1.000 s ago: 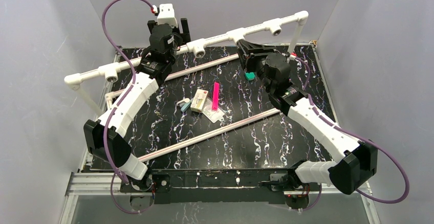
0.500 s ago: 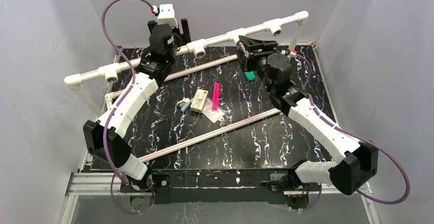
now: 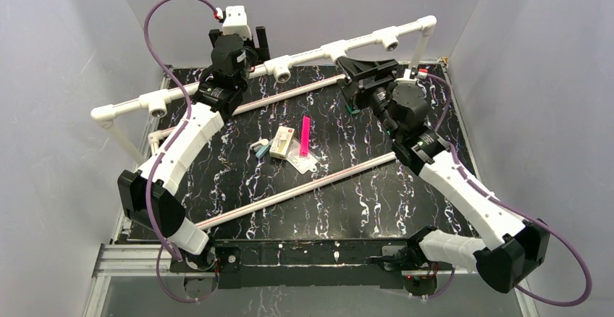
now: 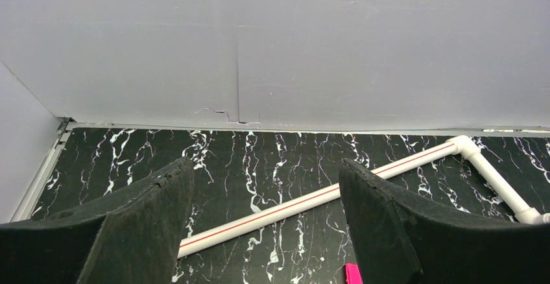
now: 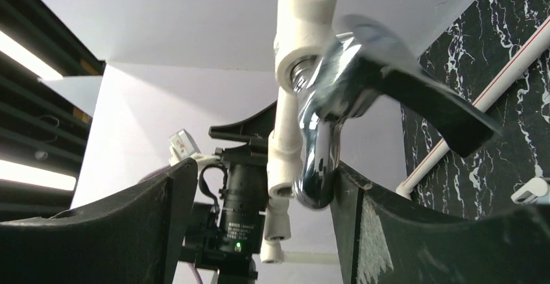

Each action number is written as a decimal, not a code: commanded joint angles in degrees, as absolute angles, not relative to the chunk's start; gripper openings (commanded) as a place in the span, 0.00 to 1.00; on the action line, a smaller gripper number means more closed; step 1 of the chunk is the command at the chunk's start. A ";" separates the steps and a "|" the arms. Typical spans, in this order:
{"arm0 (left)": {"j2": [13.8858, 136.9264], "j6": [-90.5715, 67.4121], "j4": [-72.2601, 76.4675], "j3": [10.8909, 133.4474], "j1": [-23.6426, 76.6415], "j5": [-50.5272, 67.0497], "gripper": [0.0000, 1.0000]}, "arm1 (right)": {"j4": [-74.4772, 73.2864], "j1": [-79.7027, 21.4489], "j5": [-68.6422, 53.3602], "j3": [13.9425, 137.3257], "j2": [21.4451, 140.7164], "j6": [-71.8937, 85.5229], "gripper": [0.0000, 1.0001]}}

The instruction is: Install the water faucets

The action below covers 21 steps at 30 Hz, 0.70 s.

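Note:
A shiny metal water faucet (image 5: pixel 337 96) is screwed into a white tee socket (image 5: pixel 299 54) of the raised pipe rack (image 3: pixel 311 55). Its spout hangs down beside the inner face of one right finger (image 5: pixel 363 219). My right gripper (image 5: pixel 264 167) is open around the spout, with the other finger well apart from it. From above, the right gripper (image 3: pixel 366 71) sits at the rack's right part and hides the faucet. My left gripper (image 4: pixel 266 174) is open and holds nothing. It hovers over the black table by the rack's left-middle (image 3: pixel 239 36).
Empty tee sockets (image 3: pixel 281 67) (image 3: pixel 389 40) (image 3: pixel 158 103) face forward along the rack. Two white pipes with red stripes (image 3: pixel 289 194) (image 3: pixel 289 94) lie on the marbled table. A pink strip (image 3: pixel 305 136), a small box (image 3: pixel 282 143) and a clear bag (image 3: pixel 304 159) sit mid-table.
My right gripper has opened and let go of the faucet, and the right arm has swung a little to the right. The left arm has not moved.

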<state>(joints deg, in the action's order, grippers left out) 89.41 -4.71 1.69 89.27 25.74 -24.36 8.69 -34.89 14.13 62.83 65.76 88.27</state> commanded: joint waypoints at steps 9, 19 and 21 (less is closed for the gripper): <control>91.41 -4.22 -9.05 87.32 28.04 -20.21 0.79 | -3.94 -34.69 12.91 63.28 54.87 75.28 0.84; 91.60 -4.13 -9.27 87.32 28.04 -20.22 0.79 | -7.48 -34.54 17.45 67.64 52.08 50.30 0.81; 91.56 -4.15 -9.31 87.31 28.04 -20.21 0.79 | -6.19 -34.55 16.58 67.84 51.91 42.69 0.80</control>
<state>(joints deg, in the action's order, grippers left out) 89.58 -4.73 1.48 89.52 25.74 -24.36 -7.79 -34.87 15.35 64.45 53.08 60.51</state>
